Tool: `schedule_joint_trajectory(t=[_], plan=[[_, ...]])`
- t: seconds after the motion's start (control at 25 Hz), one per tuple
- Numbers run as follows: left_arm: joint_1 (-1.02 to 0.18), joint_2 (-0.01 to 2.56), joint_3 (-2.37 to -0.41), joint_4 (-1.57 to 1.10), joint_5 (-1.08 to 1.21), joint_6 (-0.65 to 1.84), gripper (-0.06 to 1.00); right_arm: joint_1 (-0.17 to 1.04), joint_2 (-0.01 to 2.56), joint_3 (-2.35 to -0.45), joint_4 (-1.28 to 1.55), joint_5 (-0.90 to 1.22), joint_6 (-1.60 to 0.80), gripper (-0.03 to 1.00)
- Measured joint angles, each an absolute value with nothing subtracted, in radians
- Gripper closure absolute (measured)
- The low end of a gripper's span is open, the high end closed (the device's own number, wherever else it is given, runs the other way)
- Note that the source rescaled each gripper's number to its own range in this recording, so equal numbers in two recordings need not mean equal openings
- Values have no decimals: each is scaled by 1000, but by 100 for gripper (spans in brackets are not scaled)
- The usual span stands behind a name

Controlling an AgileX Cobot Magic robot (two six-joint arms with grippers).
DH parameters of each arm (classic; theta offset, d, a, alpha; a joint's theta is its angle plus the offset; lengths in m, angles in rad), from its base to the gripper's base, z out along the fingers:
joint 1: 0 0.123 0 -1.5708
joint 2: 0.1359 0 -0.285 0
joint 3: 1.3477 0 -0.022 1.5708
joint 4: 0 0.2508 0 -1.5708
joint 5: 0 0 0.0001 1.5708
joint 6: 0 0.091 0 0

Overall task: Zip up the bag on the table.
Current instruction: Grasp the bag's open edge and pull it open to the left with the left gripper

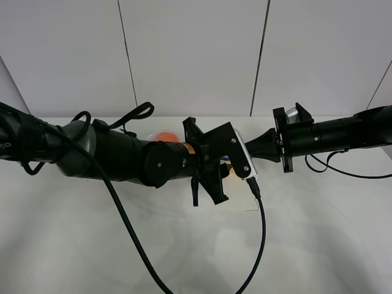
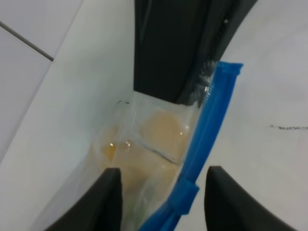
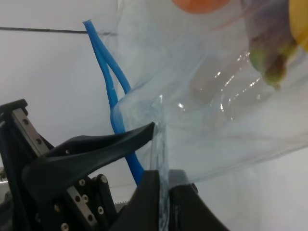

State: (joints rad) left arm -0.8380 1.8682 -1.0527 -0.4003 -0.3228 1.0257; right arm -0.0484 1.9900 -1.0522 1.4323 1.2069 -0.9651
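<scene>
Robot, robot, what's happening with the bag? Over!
Left gripper open, straddling blue zip strip. Right gripper shut on bag edge. Strip not fully zipped. Nothing blocking.

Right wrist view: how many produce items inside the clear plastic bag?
3: round orange, cropped; purple eggplant with green stem beside it; yellow pear beyond, cropped. More may be hidden.

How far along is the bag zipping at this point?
Done: the right hand is shut on an edge of the bag, bracing it. In hand: the left hand is open, straddling the blue strip by the slider, not gripping it. Left: closing on the slider and pulling it along. The right wrist view shows the strip's two tracks apart, so the zip looks unclosed.
</scene>
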Motion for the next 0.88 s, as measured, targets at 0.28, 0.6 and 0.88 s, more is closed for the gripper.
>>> schedule_joint_trajectory(t=[0.28,0.6,0.88], plan=[[-838,1829,-1047,-400,-317,1000,44,-48,1990,-1052,1444,1207,-965,97],[-870,1829,-1047,-400,-302,1000,44,-48,1990,-1052,1444,1207,-965,97],[-870,1829,-1047,-400,-321,1000,55,-48,1990,-1052,1444,1207,-965,97]])
